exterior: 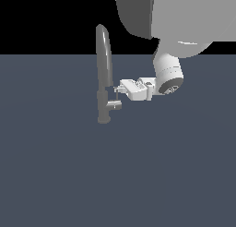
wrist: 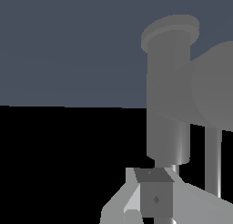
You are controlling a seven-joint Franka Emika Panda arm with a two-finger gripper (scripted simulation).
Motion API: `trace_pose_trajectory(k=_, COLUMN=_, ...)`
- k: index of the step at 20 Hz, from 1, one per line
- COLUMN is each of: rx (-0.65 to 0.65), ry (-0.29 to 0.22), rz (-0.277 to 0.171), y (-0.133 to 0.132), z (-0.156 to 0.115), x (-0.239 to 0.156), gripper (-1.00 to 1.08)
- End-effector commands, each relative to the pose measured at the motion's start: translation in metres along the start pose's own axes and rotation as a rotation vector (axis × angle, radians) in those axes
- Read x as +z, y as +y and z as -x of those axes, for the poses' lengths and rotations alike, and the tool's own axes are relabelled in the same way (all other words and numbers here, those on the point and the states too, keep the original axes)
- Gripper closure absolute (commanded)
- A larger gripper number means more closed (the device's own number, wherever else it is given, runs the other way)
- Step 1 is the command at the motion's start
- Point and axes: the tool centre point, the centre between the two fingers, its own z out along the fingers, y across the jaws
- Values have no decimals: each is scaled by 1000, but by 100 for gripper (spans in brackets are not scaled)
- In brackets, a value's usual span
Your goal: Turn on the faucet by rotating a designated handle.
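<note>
Faucet (exterior: 104, 74) upright on dark blue-grey floor (exterior: 115, 175), a little toward eleven o'clock from the middle of the exterior view; cylindrical base column low, long tapering spout rising and curving over at the top against black background. Handle (exterior: 114, 104) jutting from the column near its lower end, toward three o'clock: short grey stub, thin rod lever standing up from it. Gripper (exterior: 118, 89) reaching in level from three o'clock, white hand and wrist behind it, bulky white arm link (exterior: 184, 18) filling the one o'clock corner. Fingertips right at the thin rod, just above the stub, close beside the column; touching or not, cannot tell. Gap between the fingers too small in the exterior view to judge; whether apart or together, cannot tell.

Wrist view: grey column (wrist: 168, 95) of the faucet large and close, flanged end at one end, broad rounded grey body (wrist: 214, 89) beside it, thin bright rod (wrist: 212, 159) running alongside. One pale finger (wrist: 154, 198) with dark pad in the foreground, against the column's end.
</note>
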Motion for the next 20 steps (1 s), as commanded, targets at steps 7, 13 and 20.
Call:
trace_pose_trajectory(k=7, rx=11, ry=-13, rz=-11, y=-1, z=-5, x=1, gripper=108)
trace_pose_trajectory(k=13, rx=11, ry=-13, rz=-11, y=7, z=-2, x=2, gripper=108)
trace_pose_trajectory(k=20, rx=10, ry=-13, rz=-11, y=18, z=3, x=2, gripper=108)
